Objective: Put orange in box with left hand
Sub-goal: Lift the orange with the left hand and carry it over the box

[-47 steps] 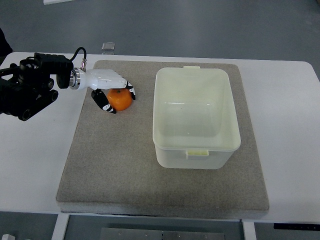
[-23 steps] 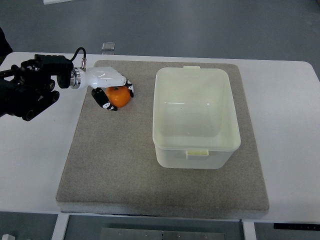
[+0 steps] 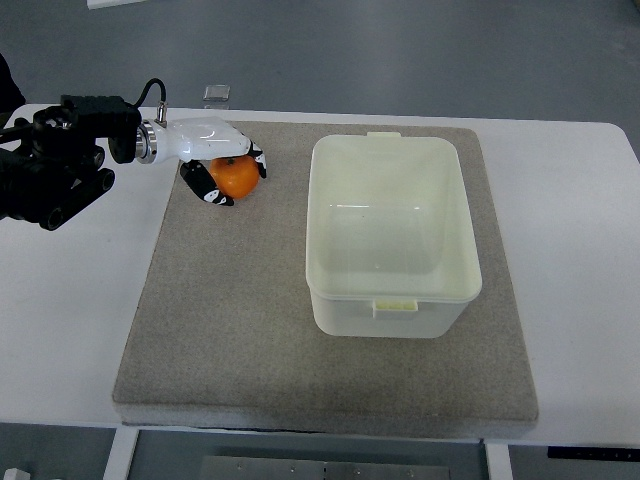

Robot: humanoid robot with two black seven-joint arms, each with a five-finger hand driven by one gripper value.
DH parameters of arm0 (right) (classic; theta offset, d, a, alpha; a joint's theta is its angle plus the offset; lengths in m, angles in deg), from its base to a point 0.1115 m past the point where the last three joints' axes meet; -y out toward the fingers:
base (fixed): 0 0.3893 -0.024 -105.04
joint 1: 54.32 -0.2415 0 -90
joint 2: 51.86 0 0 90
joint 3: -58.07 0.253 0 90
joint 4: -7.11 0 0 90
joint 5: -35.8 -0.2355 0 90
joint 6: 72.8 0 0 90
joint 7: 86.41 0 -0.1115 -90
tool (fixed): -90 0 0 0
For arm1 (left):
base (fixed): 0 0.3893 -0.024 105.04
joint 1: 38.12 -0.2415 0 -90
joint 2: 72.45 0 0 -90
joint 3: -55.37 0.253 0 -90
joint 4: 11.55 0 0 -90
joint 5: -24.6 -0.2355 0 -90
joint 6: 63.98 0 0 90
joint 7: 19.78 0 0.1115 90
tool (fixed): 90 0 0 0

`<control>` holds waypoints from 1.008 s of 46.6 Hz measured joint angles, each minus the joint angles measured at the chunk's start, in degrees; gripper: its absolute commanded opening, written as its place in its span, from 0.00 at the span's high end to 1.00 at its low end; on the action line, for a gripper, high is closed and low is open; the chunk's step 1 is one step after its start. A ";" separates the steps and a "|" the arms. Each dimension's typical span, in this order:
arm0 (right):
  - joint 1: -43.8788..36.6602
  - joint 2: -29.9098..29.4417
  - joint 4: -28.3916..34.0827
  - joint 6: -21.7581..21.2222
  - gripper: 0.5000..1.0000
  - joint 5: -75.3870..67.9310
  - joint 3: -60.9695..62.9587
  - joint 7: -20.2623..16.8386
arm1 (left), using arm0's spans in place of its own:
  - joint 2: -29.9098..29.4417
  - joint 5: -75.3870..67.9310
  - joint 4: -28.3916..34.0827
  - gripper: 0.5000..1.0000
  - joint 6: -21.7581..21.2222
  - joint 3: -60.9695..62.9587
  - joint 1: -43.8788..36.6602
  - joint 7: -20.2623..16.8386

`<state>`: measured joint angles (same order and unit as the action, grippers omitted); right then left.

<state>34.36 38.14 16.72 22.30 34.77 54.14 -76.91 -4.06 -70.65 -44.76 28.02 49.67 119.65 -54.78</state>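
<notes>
The orange (image 3: 236, 177) is in my left hand (image 3: 228, 176), whose white fingers with black tips are curled around it over the far left part of the grey mat (image 3: 230, 330). The left arm comes in from the left edge. The white plastic box (image 3: 390, 235) stands open and empty on the right half of the mat, well to the right of the orange. The right arm does not show.
The mat lies on a white table (image 3: 580, 260). A small clear object (image 3: 216, 94) sits at the table's far edge behind the hand. The black arm housing (image 3: 50, 170) hangs over the table's left side.
My left hand with the orange has moved up the picture, away from the mat's surface and slightly left. The box has not moved.
</notes>
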 measured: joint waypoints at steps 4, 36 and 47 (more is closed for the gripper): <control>0.00 0.00 0.00 0.00 0.14 0.00 -0.01 0.00 | 0.00 0.56 -0.01 1.00 -0.06 -0.02 0.63 0.00; -0.02 0.00 -0.02 0.00 0.14 -0.01 -0.01 0.00 | 0.54 4.01 -1.37 1.00 -0.77 0.06 10.38 0.00; -0.02 0.00 -0.01 0.00 0.14 -0.01 -0.02 0.00 | 0.58 5.44 -7.04 1.00 -1.82 -0.10 11.98 -0.01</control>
<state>34.34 38.14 16.71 22.30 34.76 54.12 -76.91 -3.48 -65.22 -51.81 26.20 49.57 131.63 -54.78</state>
